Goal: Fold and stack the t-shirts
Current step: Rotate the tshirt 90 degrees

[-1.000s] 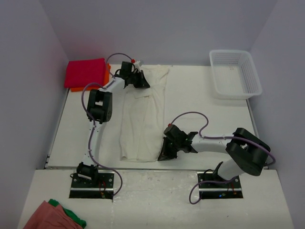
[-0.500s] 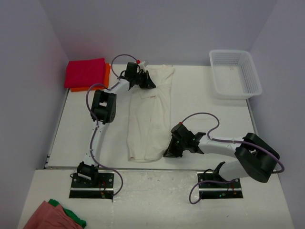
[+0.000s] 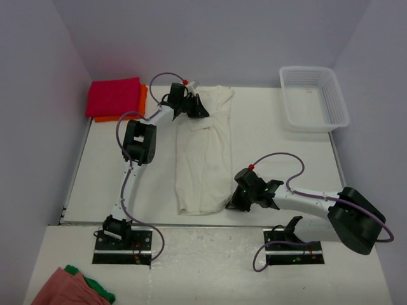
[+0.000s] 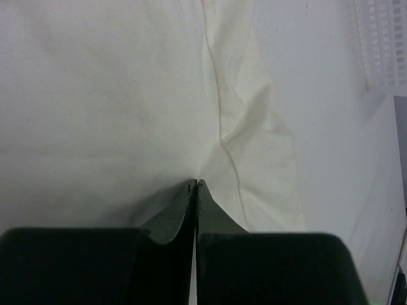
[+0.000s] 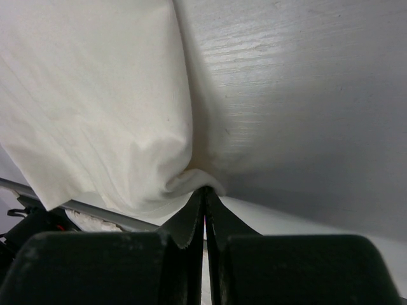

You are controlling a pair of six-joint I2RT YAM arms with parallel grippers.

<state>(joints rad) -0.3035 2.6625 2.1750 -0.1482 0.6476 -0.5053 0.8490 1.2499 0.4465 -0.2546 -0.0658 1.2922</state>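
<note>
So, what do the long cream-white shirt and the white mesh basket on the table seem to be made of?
The long cream-white shirt looks like thin matte cloth, probably cotton: it lies limp with soft wrinkles and a sewn seam. The white mesh basket looks like rigid moulded plastic: an even grid of holes and a stiff, straight rim.

White table (image 3: pixel 273 133), matte; faint wood grain shows in the right wrist view. Plain pale lavender walls close it in: back wall (image 3: pixel 216 38) behind the table, left wall (image 3: pixel 32 127) and right wall (image 3: pixel 381 76) at its sides. Scuffed white board (image 3: pixel 210 267) along the table's near edge. Light soft, even; shadows weak.
</note>
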